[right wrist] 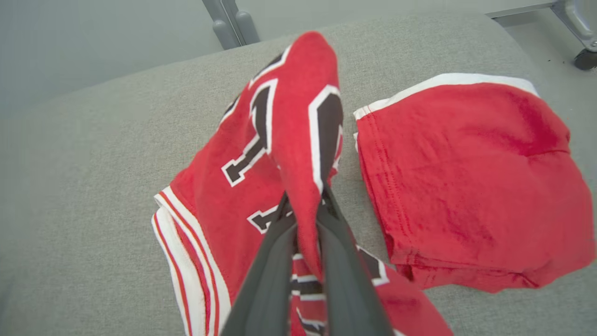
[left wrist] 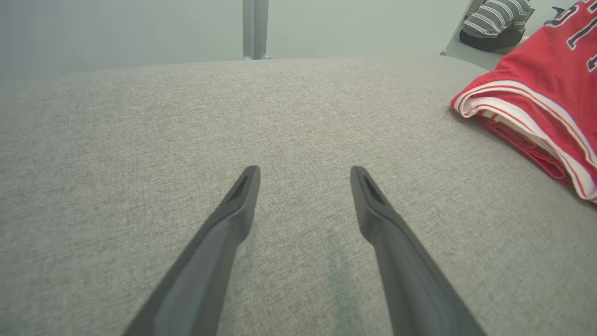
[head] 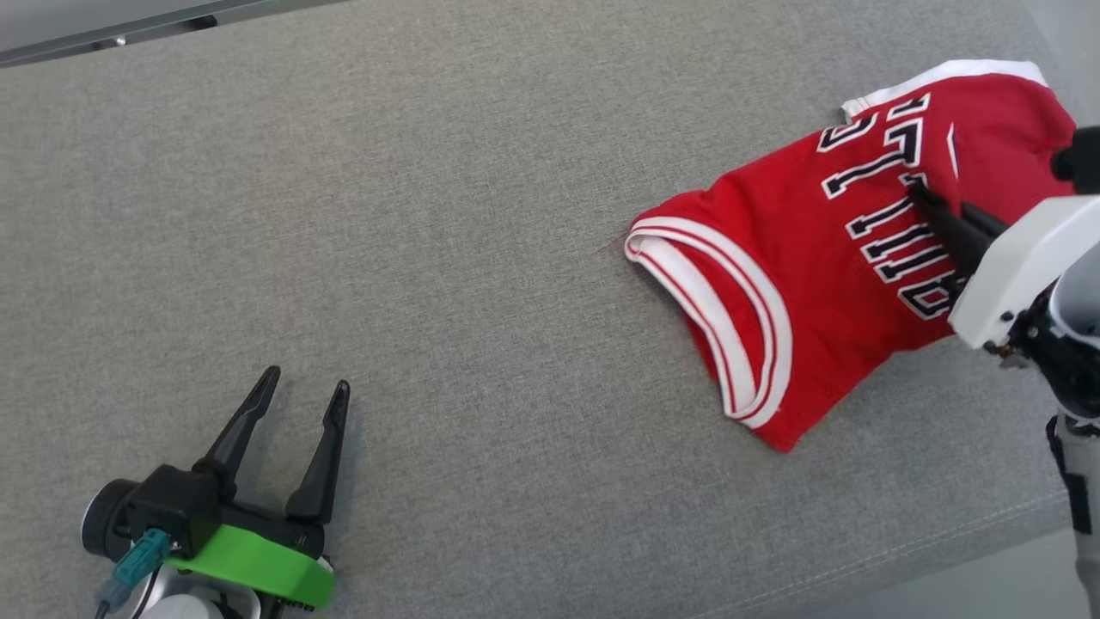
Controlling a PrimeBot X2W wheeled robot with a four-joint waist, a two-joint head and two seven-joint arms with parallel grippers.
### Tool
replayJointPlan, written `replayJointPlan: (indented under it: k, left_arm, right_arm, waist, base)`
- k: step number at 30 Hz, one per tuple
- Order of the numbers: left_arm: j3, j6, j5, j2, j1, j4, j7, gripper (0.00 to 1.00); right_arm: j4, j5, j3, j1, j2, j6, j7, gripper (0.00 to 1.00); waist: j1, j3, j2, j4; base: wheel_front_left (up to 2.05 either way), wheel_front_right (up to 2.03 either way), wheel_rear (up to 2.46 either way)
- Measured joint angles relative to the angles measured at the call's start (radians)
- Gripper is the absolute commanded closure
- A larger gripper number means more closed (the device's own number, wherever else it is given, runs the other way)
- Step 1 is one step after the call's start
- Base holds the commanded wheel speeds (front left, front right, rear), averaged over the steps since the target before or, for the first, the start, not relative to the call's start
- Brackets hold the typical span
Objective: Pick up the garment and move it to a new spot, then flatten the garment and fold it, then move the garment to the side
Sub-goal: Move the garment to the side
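The garment (head: 808, 275) is a red sleeveless jersey with white trim and black-and-white lettering, held in a folded bundle at the right of the grey cushion. My right gripper (head: 924, 199) is shut on a pinched ridge of its fabric; in the right wrist view the fold of the garment (right wrist: 303, 140) rises between the dark fingers (right wrist: 275, 261). My left gripper (head: 302, 385) stands open at the lower left, far from the jersey, with nothing between its fingers (left wrist: 233, 219). The left wrist view catches the garment's (left wrist: 545, 93) striped edge at the right.
The grey fabric cushion (head: 430, 215) spans the whole work area, with its front seam (head: 902, 550) at the lower right and a metal frame rail (head: 129, 30) at the far left. A striped item (left wrist: 499, 18) sits beyond the cushion.
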State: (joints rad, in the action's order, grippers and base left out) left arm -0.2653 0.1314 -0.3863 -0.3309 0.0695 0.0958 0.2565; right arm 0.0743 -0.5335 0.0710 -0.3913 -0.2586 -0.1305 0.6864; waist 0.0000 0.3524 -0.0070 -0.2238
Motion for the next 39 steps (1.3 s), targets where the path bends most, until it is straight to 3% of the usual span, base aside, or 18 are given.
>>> replayJointPlan:
  k: [10,24,25,26,27,31,33,39]
  left_arm:
    - [-0.004,-0.007,0.0,-0.026,-0.001,-0.015,-0.009,0.0]
    - [-0.03,-0.008,0.013,-0.053,-0.001,-0.034,-0.031,0.0]
    - [-0.03,-0.009,0.013,-0.055,-0.001,-0.037,-0.035,0.0]
    - [-0.03,-0.01,0.013,-0.056,-0.001,-0.04,-0.035,0.0]
    - [-0.03,-0.01,0.013,-0.057,-0.001,-0.044,-0.036,0.0]
    - [-0.034,-0.013,0.01,-0.055,0.0,-0.046,-0.04,0.0]
    - [-0.033,-0.019,0.002,-0.043,0.0,-0.042,-0.035,0.0]
    - [-0.031,-0.027,-0.011,-0.014,-0.004,-0.016,-0.017,0.0]
  right_arm:
    - [-0.087,0.056,0.116,-0.175,-0.092,0.0,0.102,1.0]
    - [-0.193,0.151,0.24,-0.233,-0.1,0.0,0.094,1.0]
    - [-0.208,0.18,0.243,-0.235,-0.098,0.0,0.07,0.84]
    - [-0.224,0.211,0.245,-0.237,-0.098,0.0,0.036,0.34]
    - [-0.239,0.24,0.251,-0.241,-0.094,0.0,0.002,0.0]
    - [-0.306,0.312,0.28,-0.245,-0.062,0.0,-0.104,0.0]
    - [-0.344,0.353,0.29,-0.244,-0.04,0.0,-0.231,0.0]
    - [-0.341,0.353,0.264,-0.193,-0.029,0.0,-0.458,0.0]
  waist:
    - [0.0,0.025,0.0,0.042]
    - [0.0,0.038,0.0,0.043]
    - [0.0,0.04,0.0,0.045]
    - [0.0,0.042,0.0,0.047]
    - [0.0,0.043,0.0,0.049]
    - [0.0,0.046,0.0,0.058]
    - [0.0,0.043,0.0,0.071]
    - [0.0,0.016,0.0,0.091]
  base:
    - [0.0,0.0,0.0]
    - [0.0,0.0,0.0]
    - [0.0,0.0,0.0]
    - [0.0,0.0,0.0]
    - [0.0,0.0,0.0]
    - [0.0,0.0,0.0]
    - [0.0,0.0,0.0]
    - [0.0,0.0,0.0]
